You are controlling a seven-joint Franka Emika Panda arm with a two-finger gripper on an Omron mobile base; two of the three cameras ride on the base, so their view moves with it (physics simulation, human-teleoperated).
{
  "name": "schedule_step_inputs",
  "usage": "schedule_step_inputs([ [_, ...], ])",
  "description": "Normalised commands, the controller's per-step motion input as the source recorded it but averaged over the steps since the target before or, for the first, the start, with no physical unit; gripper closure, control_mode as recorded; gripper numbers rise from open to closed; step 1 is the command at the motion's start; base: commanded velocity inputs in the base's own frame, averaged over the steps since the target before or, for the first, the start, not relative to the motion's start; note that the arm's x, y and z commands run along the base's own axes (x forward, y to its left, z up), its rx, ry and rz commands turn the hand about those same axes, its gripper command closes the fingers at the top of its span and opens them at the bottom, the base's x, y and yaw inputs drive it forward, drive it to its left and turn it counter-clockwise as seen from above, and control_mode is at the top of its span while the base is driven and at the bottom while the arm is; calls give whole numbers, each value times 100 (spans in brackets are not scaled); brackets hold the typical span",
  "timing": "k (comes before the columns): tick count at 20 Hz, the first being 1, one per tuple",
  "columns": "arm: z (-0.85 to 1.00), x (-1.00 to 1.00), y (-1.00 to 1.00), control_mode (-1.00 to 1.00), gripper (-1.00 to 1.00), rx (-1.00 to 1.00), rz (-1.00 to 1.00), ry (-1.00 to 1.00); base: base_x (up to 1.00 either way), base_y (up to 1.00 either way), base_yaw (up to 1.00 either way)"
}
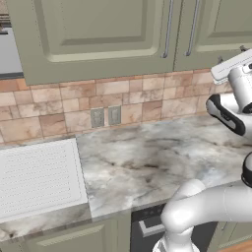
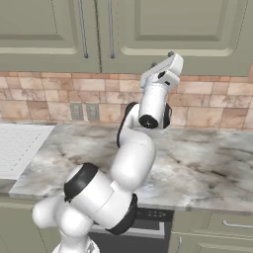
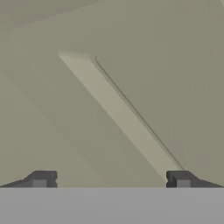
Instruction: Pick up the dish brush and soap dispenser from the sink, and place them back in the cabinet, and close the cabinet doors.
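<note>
Pointing up at the cabinet (image 2: pixel 148 29), the gripper (image 3: pixel 110 179) has its fingers (image 3: pixel 41 179) spread wide, nothing between them, a green door panel just ahead

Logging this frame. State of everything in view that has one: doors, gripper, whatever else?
cabinet doors: both shut, handles meet at the centre seam.
gripper: open, holds nothing, raised close to the olive cabinet front.
sink: drainboard part in view, bare.
base cabinet door: shut.
</note>
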Motion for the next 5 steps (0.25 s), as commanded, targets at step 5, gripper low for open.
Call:
schedule_step_inputs([
  [5,0,12,1,-100,-100,0,0,0,0,0,0],
])
